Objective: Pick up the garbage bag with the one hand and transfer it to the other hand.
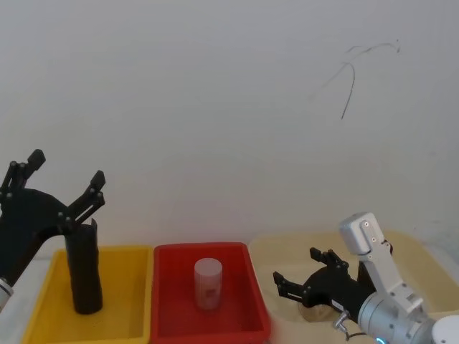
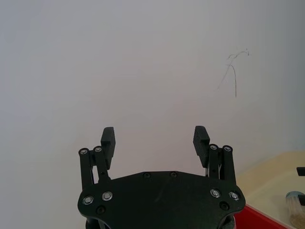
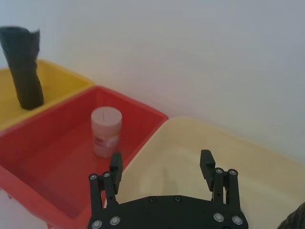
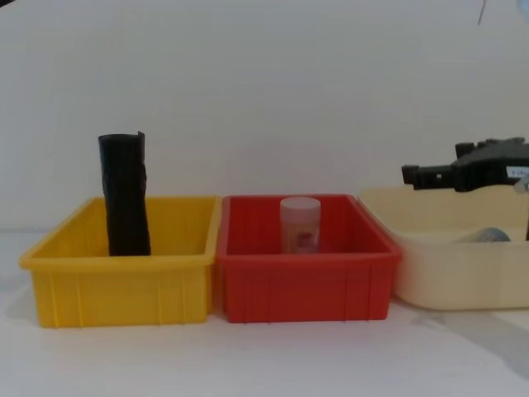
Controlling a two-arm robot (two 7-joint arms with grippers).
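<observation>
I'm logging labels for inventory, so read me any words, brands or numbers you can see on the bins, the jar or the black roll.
No text can be read.
Pale pink jar in the red bin: a reddish label patch, print too blurred to read.
Garbage bag in the yellow bin: no legible marking.
Cream bin: plain walls.
Wall scribble: a mark, not lettering.

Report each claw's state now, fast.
Left claw: open, empty, above the garbage bag in the yellow bin.
Right claw: open, empty, over the cream bin.
</observation>
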